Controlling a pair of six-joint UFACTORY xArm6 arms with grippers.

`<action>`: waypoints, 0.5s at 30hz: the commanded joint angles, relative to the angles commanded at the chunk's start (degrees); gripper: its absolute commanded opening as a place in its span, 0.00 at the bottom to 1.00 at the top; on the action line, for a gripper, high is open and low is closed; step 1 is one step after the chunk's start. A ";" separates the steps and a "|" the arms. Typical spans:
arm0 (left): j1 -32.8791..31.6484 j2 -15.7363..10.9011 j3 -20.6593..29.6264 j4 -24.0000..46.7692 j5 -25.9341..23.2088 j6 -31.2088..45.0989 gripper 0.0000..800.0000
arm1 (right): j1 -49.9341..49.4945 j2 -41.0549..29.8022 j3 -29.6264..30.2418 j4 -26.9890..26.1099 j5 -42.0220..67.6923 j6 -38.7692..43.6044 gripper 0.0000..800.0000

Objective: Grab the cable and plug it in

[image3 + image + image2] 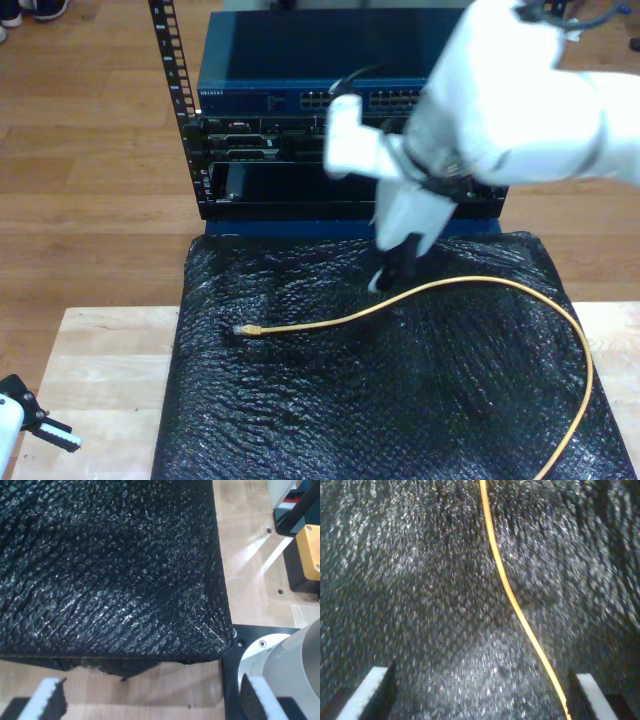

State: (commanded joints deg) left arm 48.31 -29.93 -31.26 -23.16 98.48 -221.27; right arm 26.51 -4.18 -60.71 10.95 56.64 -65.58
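my second gripper (480,700) jaws spread, above cable (506,587) | cable thin, limp, light | grasp near clear plug (243,328)

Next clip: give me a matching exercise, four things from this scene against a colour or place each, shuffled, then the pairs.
Things:
1. cable
2. black mat
3. my second gripper
4. network switch

Descriptions:
A. blue, at the top of the rack
B. yellow-orange, curving over the mat
C. covers the wooden table
D. poised over the cable, jaws apart

Pairs: 1-B, 2-C, 3-D, 4-A
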 joint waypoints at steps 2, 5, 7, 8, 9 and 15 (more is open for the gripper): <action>0.00 0.00 0.00 0.00 0.00 0.00 1.00 | 1.67 1.67 -0.44 -0.62 -1.49 1.05 1.00; 0.00 0.00 0.00 0.00 0.00 -0.09 1.00 | 3.69 4.57 -1.85 -0.97 -2.20 3.16 1.00; 0.00 0.00 0.00 0.00 0.00 0.00 1.00 | 5.10 6.42 -3.16 -1.41 -2.29 5.36 1.00; 0.00 0.00 0.00 0.00 0.00 -0.09 1.00 | 5.71 7.30 -3.69 -1.76 -2.29 6.59 1.00; 0.00 0.09 -0.09 0.00 0.00 -0.09 1.00 | 6.24 8.09 -4.31 -2.20 -2.29 7.91 1.00; 0.00 0.35 -0.18 0.00 0.00 -0.09 1.00 | 8.88 11.69 -5.63 -9.58 -5.01 17.67 0.99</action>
State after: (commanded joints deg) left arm 48.31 -29.58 -31.44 -23.16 98.48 -221.36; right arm 35.38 7.52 -66.34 1.36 51.63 -47.91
